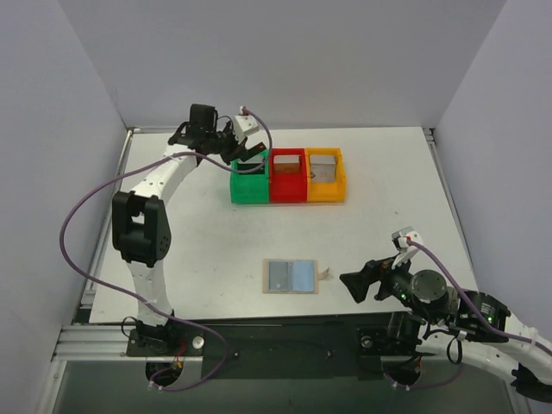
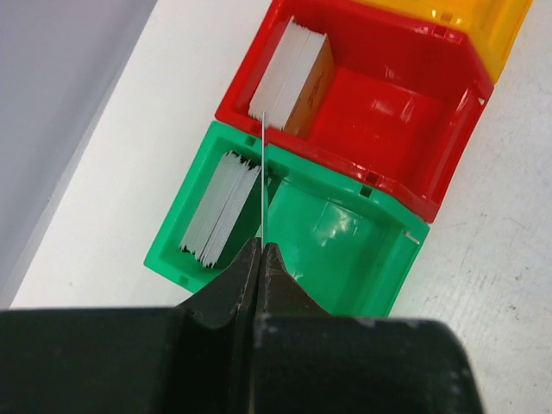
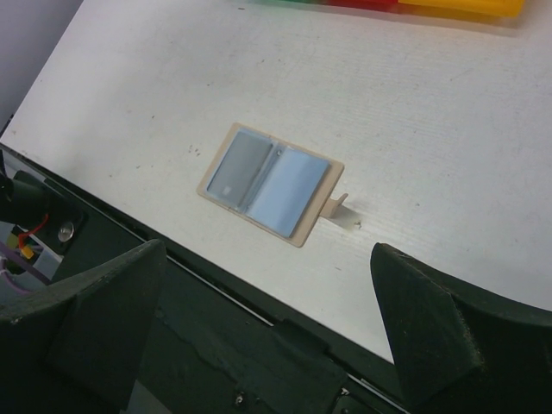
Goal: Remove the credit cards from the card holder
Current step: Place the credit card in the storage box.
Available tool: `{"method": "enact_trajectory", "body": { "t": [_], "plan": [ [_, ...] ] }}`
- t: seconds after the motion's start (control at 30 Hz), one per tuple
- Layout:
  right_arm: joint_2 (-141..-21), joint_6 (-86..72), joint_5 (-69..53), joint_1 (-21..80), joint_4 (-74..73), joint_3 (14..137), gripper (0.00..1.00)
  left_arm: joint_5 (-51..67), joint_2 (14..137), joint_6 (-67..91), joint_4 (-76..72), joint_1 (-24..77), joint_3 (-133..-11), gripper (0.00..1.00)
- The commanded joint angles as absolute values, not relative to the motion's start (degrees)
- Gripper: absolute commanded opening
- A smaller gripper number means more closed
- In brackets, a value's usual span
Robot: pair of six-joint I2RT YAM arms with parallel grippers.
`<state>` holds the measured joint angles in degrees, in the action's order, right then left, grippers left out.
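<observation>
The tan card holder lies open and flat near the table's front edge; it also shows in the right wrist view. Its left panel is darker than the right. My left gripper is above the green bin, shut on one thin credit card seen edge-on and held upright. A stack of cards stands in the green bin, and another stack in the red bin. My right gripper is open and empty, to the right of the card holder.
The green, red and orange bins stand in a row at the back middle of the table. The orange bin holds cards too. A small tan tab sticks out of the holder's right edge.
</observation>
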<state>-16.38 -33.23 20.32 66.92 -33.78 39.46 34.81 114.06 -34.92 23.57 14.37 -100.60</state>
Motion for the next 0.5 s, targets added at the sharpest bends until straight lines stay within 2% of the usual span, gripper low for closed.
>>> {"method": "enact_trajectory", "body": {
  "t": [0.0, 0.13, 0.23, 0.47],
  "plan": [
    [-16.8, -33.7, 22.1, 67.4, -31.9, 38.2, 1.0, 34.5, 115.4, -43.4, 30.8, 14.0, -105.0, 0.0],
    [-16.8, -34.6, 22.2, 67.4, -31.2, 37.4, 1.0, 36.1, 116.2, -50.0, 34.2, 12.8, -106.0, 0.0],
    [-16.8, -35.3, 21.8, 67.3, -30.9, 36.7, 1.0, 41.8, 116.8, -56.8, 36.6, 11.3, -106.7, 0.0],
    [-16.9, -34.5, 21.3, 67.4, -30.8, 36.0, 1.0, 45.6, 121.4, -62.0, 39.8, 9.0, -110.6, 0.0]
  ]
}}
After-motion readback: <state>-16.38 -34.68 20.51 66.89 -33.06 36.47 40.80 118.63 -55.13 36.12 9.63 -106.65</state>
